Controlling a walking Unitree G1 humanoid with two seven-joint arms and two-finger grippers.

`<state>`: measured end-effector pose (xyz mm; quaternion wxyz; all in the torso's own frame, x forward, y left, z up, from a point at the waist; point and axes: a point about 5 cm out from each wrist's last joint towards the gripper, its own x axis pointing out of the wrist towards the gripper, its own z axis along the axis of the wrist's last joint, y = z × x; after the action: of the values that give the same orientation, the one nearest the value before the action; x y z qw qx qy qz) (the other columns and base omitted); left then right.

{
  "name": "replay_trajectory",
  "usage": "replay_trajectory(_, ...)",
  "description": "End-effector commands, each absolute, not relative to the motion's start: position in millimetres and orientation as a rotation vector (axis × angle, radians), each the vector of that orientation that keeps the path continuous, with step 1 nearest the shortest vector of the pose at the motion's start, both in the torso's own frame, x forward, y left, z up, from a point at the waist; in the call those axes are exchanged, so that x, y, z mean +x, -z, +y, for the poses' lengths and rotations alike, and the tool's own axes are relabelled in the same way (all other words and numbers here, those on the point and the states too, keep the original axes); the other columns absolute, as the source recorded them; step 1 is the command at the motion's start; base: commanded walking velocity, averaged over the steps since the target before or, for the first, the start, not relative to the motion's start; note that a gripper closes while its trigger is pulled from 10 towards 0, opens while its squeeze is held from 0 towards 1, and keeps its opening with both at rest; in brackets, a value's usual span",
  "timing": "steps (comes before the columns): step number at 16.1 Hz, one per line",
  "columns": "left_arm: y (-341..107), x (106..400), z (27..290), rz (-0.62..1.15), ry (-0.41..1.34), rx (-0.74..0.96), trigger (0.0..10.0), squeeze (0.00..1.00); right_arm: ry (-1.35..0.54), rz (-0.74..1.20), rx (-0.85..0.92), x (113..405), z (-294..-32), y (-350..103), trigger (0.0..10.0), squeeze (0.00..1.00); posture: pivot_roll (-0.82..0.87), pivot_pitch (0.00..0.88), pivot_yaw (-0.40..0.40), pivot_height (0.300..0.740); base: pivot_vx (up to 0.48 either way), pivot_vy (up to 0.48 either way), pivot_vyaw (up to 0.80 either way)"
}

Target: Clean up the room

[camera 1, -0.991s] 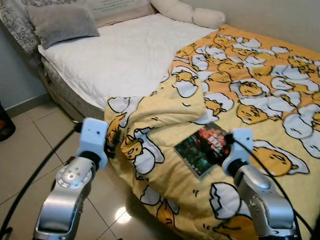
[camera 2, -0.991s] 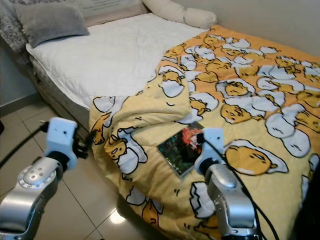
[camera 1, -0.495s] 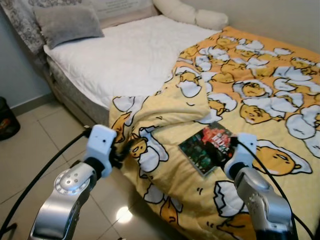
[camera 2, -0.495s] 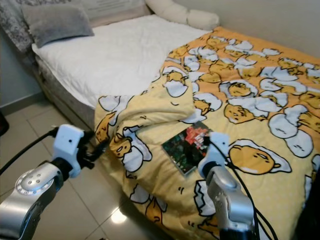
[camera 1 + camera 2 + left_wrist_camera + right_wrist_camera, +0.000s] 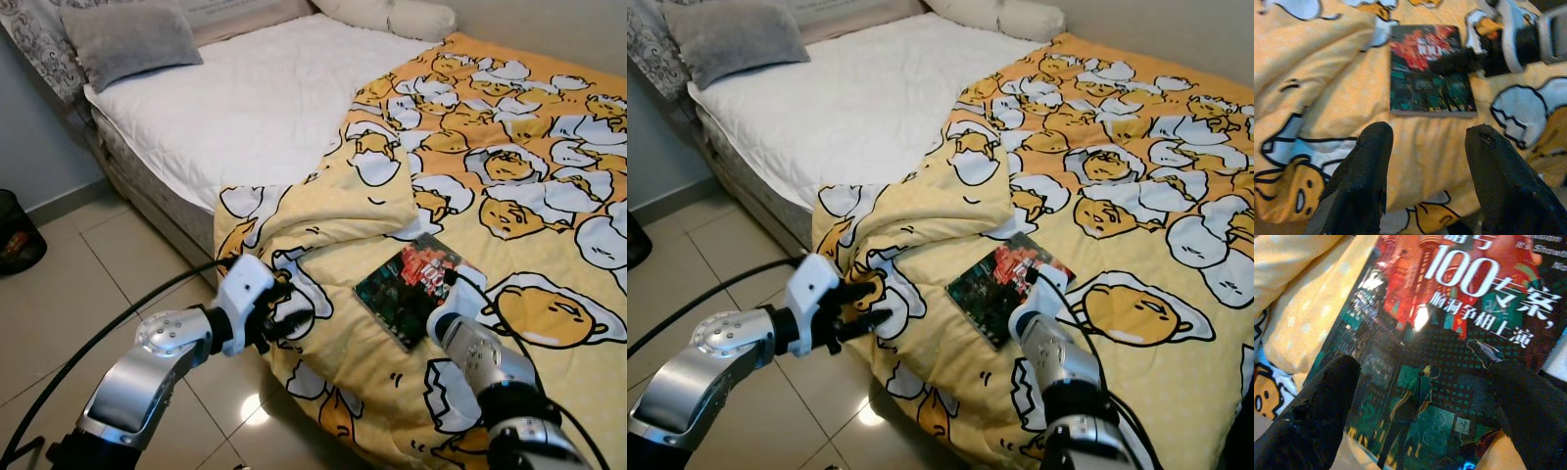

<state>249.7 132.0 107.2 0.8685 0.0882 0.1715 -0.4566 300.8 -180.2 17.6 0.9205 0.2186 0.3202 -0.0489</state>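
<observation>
Fingers spread wide on both grippers. Bed [image 5: 245, 108], upper frame; duvet [image 5: 509, 196] across right. Book [image 5: 411, 287] flat on duvet, centre-right. Left gripper [image 5: 867, 305] reaches at duvet's edge, lower left; right gripper [image 5: 1420, 396] poised over book.

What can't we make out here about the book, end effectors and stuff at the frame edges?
- Book: right-hand edge partly covered by the right arm in the eye views; cover cropped in the right wrist view, so the title is partial.
- Right end effector: open over the cover; contact unclear.
- Left end effector: open at the blanket; touching or not, unclear.
- Dark bin: cut by the frame edge, contents unreadable.
</observation>
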Motion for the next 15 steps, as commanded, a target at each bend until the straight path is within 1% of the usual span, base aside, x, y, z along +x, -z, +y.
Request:
replay_trajectory(1, -105.6, 248.1, 132.6, 0.378, 0.994, 0.194, 10.0, 0.16, 0.157, 0.662, 0.456, 299.1, -190.2, -13.8, 10.0, 1.0, -0.08, 0.0, 0.009, 0.74, 0.0, 0.0, 0.0)
replay_trajectory(2, -105.1, 246.3, 132.1, 0.383, 1.026, 0.203, 10.0, 0.16, 0.202, 0.649, 0.478, 300.2, -199.4, -15.3, 10.0, 1.0, -0.09, 0.0, 0.009, 0.74, 0.0, 0.0, 0.0)
replay_trajectory(8, -106.0, 244.5, 131.0, 0.368, 1.049, 0.212, 10.0, 0.17, 0.223, 0.578, 0.574, 304.7, -220.4, -26.5, 10.0, 1.0, -0.1, 0.0, 0.006, 0.74, 0.0, 0.0, 0.0)
replay_trajectory(12, -105.2, 246.2, 129.3, 0.367, 1.059, 0.207, 10.0, 0.17, 0.199, 0.616, 0.576, 302.5, -218.2, -22.5, 10.0, 1.0, -0.1, 0.0, 0.013, 0.74, 0.0, 0.0, 0.0)
replay_trajectory(15, -105.8, 247.3, 129.4, 0.366, 1.066, 0.208, 10.0, 0.18, 0.16, 0.612, 0.648, 302.7, -212.1, -22.2, 10.0, 1.0, -0.1, 0.0, 0.014, 0.74, 0.0, 0.0, 0.0)
